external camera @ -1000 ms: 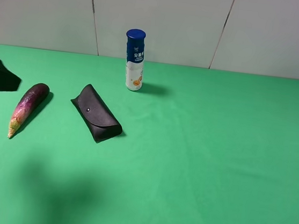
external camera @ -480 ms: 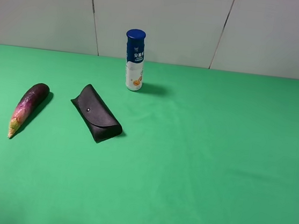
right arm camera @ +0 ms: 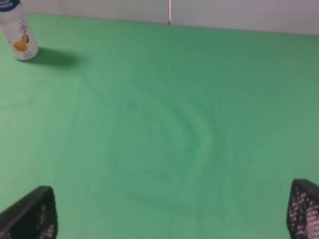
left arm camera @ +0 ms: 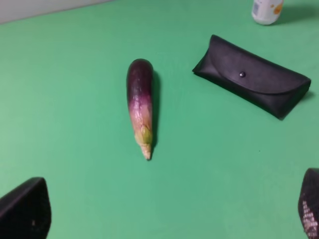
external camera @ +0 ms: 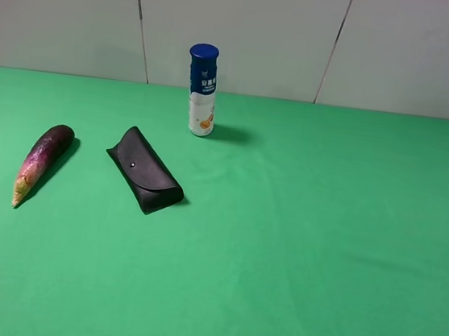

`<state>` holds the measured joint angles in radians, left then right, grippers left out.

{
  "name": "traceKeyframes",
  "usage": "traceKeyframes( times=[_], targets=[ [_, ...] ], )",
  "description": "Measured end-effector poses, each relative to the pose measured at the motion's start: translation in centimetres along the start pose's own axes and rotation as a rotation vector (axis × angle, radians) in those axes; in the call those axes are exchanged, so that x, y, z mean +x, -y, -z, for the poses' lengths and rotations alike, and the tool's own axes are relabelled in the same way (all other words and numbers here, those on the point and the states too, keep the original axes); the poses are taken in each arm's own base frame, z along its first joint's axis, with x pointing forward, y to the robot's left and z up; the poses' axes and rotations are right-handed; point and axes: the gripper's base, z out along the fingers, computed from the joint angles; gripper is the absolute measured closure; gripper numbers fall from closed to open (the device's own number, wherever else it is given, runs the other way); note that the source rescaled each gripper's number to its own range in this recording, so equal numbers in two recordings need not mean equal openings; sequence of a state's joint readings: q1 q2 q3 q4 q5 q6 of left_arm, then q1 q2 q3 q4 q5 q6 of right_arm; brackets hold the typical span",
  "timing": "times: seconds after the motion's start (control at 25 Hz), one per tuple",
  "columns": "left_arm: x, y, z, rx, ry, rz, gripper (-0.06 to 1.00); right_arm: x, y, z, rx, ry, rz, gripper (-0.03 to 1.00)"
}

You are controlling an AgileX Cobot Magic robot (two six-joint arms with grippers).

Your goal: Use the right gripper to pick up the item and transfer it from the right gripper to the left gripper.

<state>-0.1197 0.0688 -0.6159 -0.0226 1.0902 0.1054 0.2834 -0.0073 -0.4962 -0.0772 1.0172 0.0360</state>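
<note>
you see the eggplant [external camera: 43, 162] lying flat on the green table [external camera: 321, 244] at its left side, long axis running near-to-far, pointed tan stem end toward the near edge. a black case [external camera: 145, 169] lies beside it, apart. only the wrist views show the left gripper [left arm camera: 164, 211] and right gripper [right arm camera: 172, 211]: both spread wide and empty, apparently well above the cloth.

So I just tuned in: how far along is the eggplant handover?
It looks done. The eggplant lies flat on the green table, left of the black case, already let go. Nothing is in hand: the right end effector and left end effector are both open and empty, and neither arm shows in the high view. Still left: only the left arm's drawing back to rest.
</note>
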Motion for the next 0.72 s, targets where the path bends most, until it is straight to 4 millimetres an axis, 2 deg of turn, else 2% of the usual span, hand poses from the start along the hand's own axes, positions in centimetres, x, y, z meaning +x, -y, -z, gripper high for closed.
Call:
traceKeyframes(
  times=[0.16, 0.28, 0.72],
  targets=[
    [1.8, 0.2, -0.3, 0.001, 0.006, 0.003, -0.04, 0.0, 0.0, 0.0, 0.0, 0.0, 0.0, -0.03],
    [2.4, 0.2, -1.0, 0.003, -0.023, 0.003, -0.04, 0.0, 0.0, 0.0, 0.0, 0.001, 0.0, -0.03],
    [2.6, 0.0, -1.6, -0.019, -0.015, 0.031, -0.04, 0.0, 0.0, 0.0, -0.001, 0.001, 0.0, -0.03]
  ],
)
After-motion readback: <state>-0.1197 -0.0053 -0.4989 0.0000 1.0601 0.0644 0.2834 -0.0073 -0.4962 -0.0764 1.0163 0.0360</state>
